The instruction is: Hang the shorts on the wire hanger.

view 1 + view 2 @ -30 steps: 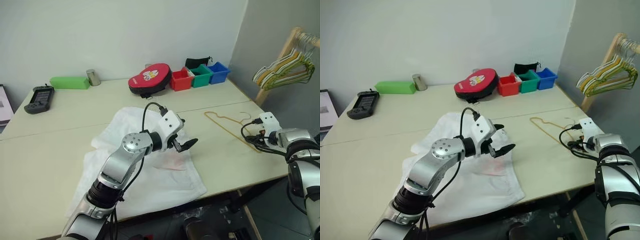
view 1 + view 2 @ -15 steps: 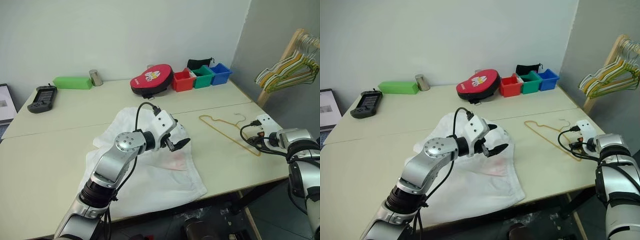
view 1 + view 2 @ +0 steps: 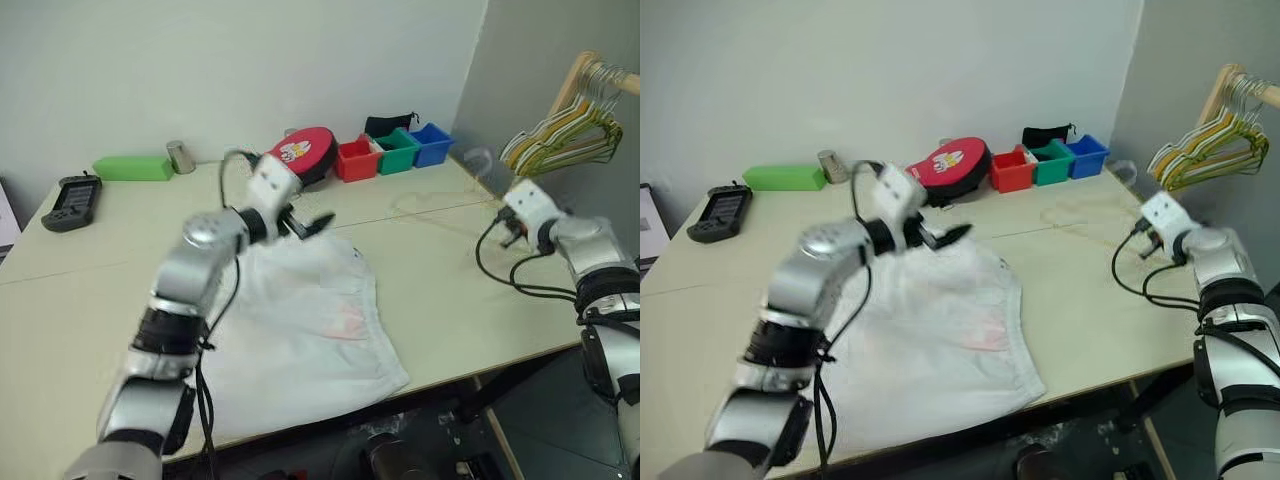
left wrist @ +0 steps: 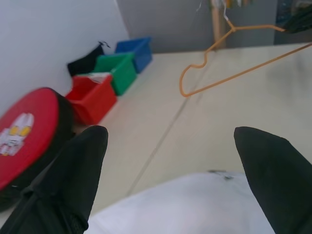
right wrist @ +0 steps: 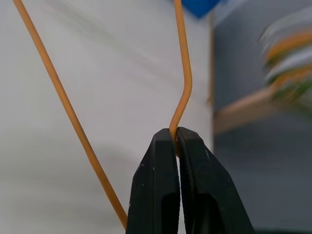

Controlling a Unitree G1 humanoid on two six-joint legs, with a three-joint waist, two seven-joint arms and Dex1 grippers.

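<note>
My right gripper (image 5: pixel 176 136) pinches the thin orange wire hanger (image 4: pixel 229 78); left jaws gape above the white thin-fabric shorts (image 3: pixel 300 320). Keep the hanger level, approaching the waistband.

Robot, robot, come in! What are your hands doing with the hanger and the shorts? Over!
Right gripper shut on the wire hanger, lifted off the table. Left gripper open, empty, above the shorts. Shorts flat. Nothing in the way.

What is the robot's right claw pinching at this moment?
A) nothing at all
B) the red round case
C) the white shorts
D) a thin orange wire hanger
D: in the right wrist view the right gripper has its two black fingers shut on the wire hanger.
</note>
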